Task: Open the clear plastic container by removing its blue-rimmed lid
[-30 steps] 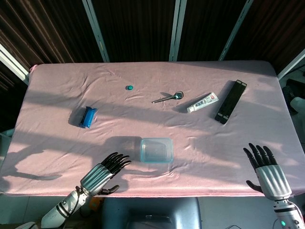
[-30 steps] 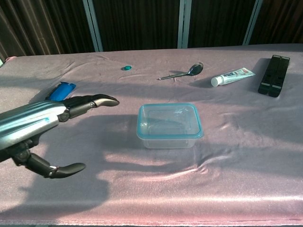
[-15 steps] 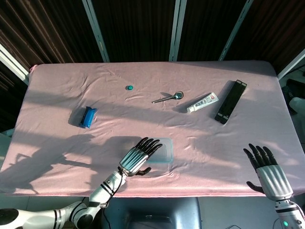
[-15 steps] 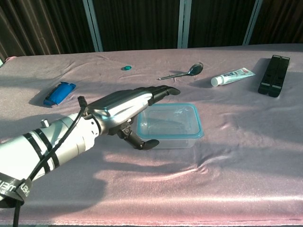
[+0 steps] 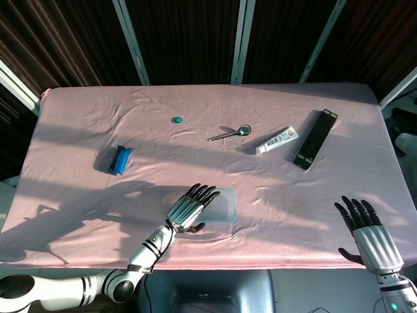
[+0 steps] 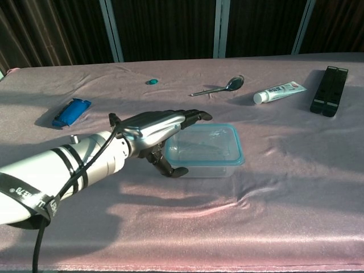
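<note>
Left hand (image 6: 156, 128) is spread flat with nothing gripped, fingers reaching over the left edge of the container (image 6: 207, 151), which sits lidded near the table's (image 5: 78, 215) front edge.

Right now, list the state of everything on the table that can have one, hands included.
Clear plastic container: closed, blue-rimmed lid on.
Left hand: fingers extended over the container's left edge, holding nothing.
Right hand: open, fingers spread, off the table's near edge.
White toothpaste tube: capped, lying flat.
</note>
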Controlling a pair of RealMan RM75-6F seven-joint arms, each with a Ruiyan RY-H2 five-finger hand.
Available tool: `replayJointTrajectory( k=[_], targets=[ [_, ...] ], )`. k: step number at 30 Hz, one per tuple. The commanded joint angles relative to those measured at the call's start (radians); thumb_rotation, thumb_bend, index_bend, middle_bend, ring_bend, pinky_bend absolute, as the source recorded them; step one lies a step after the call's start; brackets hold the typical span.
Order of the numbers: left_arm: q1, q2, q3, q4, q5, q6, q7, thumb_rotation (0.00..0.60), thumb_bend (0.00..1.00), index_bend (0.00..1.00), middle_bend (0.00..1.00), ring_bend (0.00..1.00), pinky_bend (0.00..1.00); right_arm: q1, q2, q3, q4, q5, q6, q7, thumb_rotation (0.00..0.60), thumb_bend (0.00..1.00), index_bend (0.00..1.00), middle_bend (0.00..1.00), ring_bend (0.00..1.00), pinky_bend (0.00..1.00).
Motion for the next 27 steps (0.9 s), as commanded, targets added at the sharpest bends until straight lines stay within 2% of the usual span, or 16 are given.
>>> replayJointTrajectory(
  k=[1,14,16,20,24,27],
  targets=[
    [-0.023,-0.003,-0.005,0.019,-0.022,-0.009,0.007,0.600,0.27,0.00,0.00,0.00,0.00,0.000,0.001,0.000,0.000,0.001,0.000,0.002,0.600,0.18,0.00,0.00,0.00,0.00],
    [-0.074,-0.013,0.017,0.062,-0.112,0.003,0.036,0.600,0.27,0.00,0.01,0.01,0.00,0.001,0.001,-0.003,-0.003,-0.001,-0.005,-0.003,0.600,0.18,0.00,0.00,0.00,0.00],
    [-0.080,-0.018,0.021,0.072,-0.123,0.008,0.039,0.600,0.27,0.00,0.06,0.05,0.00,0.002,0.000,-0.003,-0.002,-0.001,-0.008,-0.006,0.600,0.18,0.00,0.00,0.00,0.00],
    [-0.089,-0.025,0.026,0.081,-0.148,0.012,0.038,0.600,0.28,0.00,0.29,0.25,0.01,0.006,-0.005,-0.004,0.000,-0.007,-0.014,-0.012,0.600,0.18,0.00,0.00,0.00,0.00],
    [-0.095,-0.041,0.036,0.091,-0.141,0.028,0.028,0.600,0.29,0.00,0.49,0.44,0.11,0.021,-0.028,0.002,0.011,-0.022,-0.020,-0.020,0.600,0.18,0.00,0.00,0.00,0.00],
    [-0.101,-0.054,0.049,0.103,-0.116,0.044,0.027,0.600,0.29,0.00,0.55,0.50,0.14,0.049,-0.056,0.009,0.024,-0.043,-0.045,-0.041,0.600,0.18,0.00,0.00,0.00,0.00]
  ],
)
